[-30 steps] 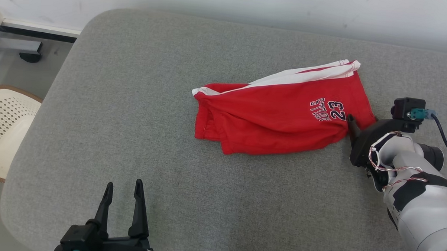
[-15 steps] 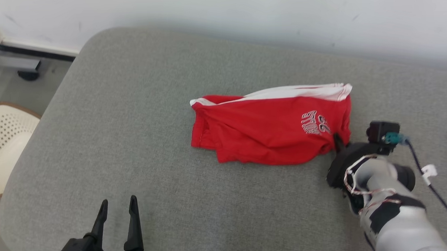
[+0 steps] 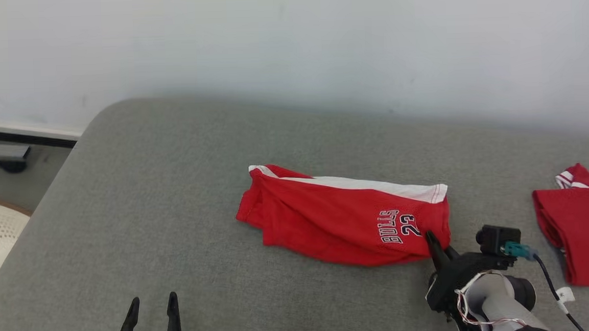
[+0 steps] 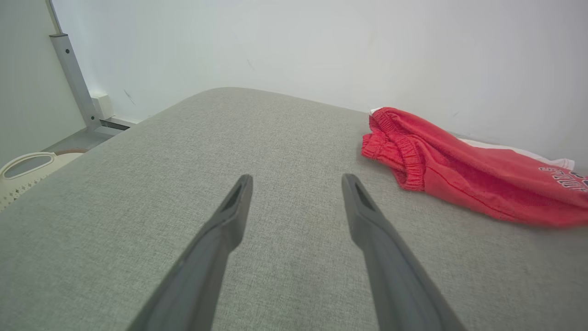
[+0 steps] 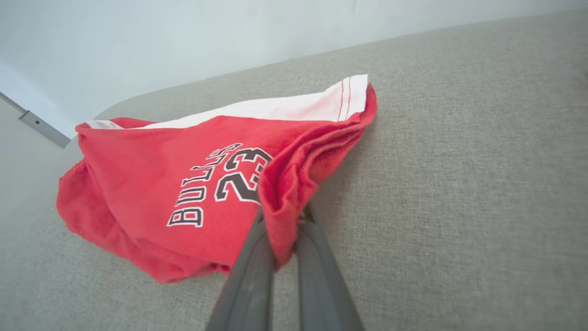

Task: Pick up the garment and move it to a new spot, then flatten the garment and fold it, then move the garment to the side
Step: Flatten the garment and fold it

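The garment (image 3: 340, 222) = soft, light knit shorts. Prob. limp, so it'll sag & drag w/ just one pinch; not slippery, not fragile. Best hold: a hem corner or the elastic waistband, ideally both ends for spreading. Looks: red, white side stripe, "BULLS 23" print, rumpled & loosely doubled over. It lies near the middle of the grey cushion (image 3: 178, 189). The right gripper (image 5: 282, 220) has its fingers nipped tight on a fold of the hem, toward the cushion's front-right. The left gripper (image 4: 297, 179) has its fingers spread wide, empty, over the cushion's front-left.
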Motion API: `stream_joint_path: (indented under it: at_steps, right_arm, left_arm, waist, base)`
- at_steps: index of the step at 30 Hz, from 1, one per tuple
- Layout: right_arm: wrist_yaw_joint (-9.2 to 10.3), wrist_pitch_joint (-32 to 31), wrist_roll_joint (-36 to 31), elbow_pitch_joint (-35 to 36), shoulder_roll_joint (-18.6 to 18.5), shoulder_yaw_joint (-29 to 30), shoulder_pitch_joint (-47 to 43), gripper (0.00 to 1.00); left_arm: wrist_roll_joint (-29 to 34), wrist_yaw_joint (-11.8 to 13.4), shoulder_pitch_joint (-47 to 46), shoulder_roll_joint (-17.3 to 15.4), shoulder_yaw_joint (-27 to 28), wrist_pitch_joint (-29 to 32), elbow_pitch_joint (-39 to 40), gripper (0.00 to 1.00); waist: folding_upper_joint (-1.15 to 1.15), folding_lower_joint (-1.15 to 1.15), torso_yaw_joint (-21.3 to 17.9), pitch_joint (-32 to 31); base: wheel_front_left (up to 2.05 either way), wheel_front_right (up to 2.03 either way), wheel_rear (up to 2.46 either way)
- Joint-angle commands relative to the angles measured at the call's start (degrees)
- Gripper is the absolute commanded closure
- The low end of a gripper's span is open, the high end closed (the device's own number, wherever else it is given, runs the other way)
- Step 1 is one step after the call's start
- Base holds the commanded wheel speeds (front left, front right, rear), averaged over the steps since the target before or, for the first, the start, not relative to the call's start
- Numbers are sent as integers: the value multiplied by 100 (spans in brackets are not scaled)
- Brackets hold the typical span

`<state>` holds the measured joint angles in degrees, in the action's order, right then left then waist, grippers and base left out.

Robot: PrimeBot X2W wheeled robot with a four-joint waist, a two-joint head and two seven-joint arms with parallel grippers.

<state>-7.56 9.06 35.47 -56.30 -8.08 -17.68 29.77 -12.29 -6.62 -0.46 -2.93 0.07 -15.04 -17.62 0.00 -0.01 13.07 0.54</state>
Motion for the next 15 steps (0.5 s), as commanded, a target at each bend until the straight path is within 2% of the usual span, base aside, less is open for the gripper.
stream_joint_path:
  at_steps: [1,8,13,15]
  right_arm:
    - [12,-22,176,204,-136,-88,-208,100]
    - [12,-232,750,1008,-569,-309,-931,100]
    - [13,-319,821,1165,-750,-235,-1259,100]
    - [13,-312,862,1136,-702,-162,-1306,100]
  left_arm:
    - [58,-35,80,-6,16,-12,12,0]
    - [98,-47,195,-6,90,-12,23,0]
    - [87,-65,197,-4,108,-12,31,0]
    - [75,-69,187,-3,113,-12,36,0]
  waist:
    - [0,1,-224,-206]
    - [0,1,-371,-274]
    - [0,1,-447,-258]
    - [0,1,-484,-246]
  base:
    - [0,0,0]
    - [0,0,0]
    - [0,0,0]
    - [0,0,0]
